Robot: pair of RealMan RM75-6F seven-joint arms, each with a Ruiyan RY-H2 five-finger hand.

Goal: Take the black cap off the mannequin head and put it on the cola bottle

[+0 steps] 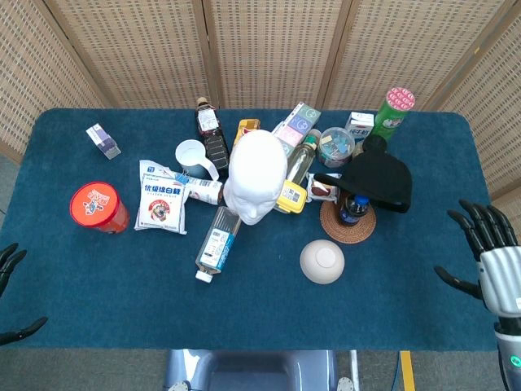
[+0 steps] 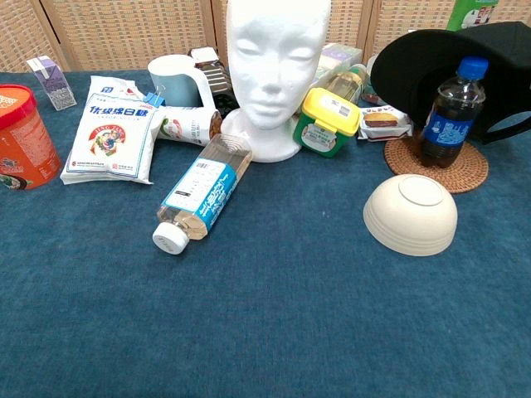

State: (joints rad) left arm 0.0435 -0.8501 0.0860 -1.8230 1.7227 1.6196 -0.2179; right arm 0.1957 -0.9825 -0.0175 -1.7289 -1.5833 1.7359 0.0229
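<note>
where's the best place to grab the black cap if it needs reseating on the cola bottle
Probably the crown of the black cap, coming from above and the robot's right. It sits behind the cola bottle rather than squarely on top, with clutter to its left. The open right hand is nearest, and the dome rises clear of its neighbours.

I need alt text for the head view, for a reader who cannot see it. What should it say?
A black cap rests against a cola bottle on a woven coaster, beside a bare white mannequin head on a cluttered blue table. The right hand, open, is at the table's right edge; the left hand shows at the lower left.
</note>
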